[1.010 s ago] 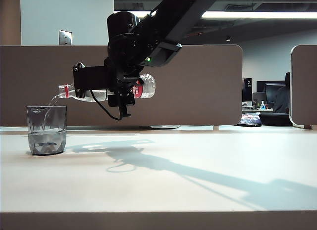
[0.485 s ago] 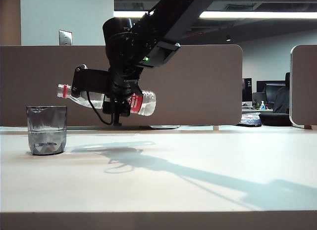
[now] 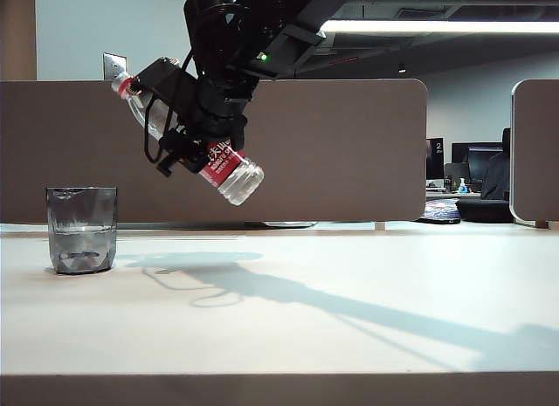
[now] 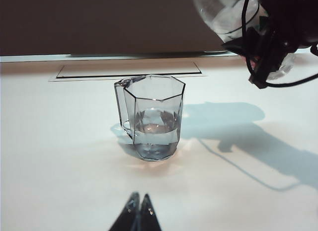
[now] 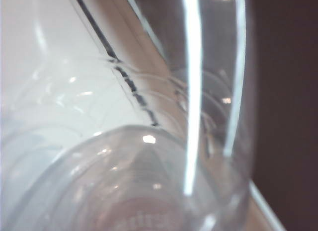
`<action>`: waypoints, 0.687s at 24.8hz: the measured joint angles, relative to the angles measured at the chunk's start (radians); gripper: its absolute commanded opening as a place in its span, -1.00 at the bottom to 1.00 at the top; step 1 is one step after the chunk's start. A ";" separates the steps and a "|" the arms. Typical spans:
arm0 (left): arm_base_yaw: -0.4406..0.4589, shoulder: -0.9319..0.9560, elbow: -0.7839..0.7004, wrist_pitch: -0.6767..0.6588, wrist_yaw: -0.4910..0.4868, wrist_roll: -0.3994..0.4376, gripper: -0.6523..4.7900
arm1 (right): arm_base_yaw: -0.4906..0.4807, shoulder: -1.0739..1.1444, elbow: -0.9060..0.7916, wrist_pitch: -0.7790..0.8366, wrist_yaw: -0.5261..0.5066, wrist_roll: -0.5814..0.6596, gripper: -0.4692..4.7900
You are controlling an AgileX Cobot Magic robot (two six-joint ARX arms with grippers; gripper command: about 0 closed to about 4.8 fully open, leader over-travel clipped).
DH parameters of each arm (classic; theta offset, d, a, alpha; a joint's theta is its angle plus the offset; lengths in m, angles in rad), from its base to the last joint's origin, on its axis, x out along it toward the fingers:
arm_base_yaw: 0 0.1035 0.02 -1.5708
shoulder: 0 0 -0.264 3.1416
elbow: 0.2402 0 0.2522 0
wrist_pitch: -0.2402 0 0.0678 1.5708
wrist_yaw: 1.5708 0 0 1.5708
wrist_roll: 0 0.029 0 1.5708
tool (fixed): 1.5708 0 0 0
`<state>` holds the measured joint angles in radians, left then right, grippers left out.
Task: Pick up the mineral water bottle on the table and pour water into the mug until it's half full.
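The mineral water bottle (image 3: pixel 196 140) hangs in the air, clamped across its middle by the right tool (image 3: pixel 188 131). Its red-ringed neck tilts up and away from the tool, and its base, below the red label, points down toward the worktop (image 3: pixel 349 310). No stream leaves the mouth. In the right wrist view the clear bottle wall fills the frame right against the camera, so the grip is close and firm, jaws partly shut around the plastic.

The mug (image 4: pixel 151 116) stands on the worktop below the tool and off to the neck side, well apart from the bottle. Water (image 4: pixel 155 131) lies in it; judged from the left wrist view the level sits somewhat under the halfway mark, though the faceted base makes this hard to read.

The step in hand looks like righting the bottle after a pour. To do it well, the roll should finish with the neck straight up before any travel, so nothing slops out. If more water is wanted, the mouth must return over the mug's rim first, then tip slowly, with short pours and a check of the level between them. The grip should not loosen while tilted.

The left tool (image 4: pixel 139 211) rests low near the worktop, its fingertips pressed together and holding nothing, pointing at the mug from a distance.
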<state>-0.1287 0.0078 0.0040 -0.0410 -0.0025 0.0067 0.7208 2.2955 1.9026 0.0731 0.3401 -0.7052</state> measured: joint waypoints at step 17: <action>0.000 -0.006 0.000 0.000 0.001 0.000 -0.78 | -0.077 -0.076 -0.138 -0.058 -0.283 0.559 0.14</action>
<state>-0.1284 0.0017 0.0040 -0.0414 -0.0017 0.0067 0.6437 2.2192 1.7645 0.0151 0.0566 -0.1463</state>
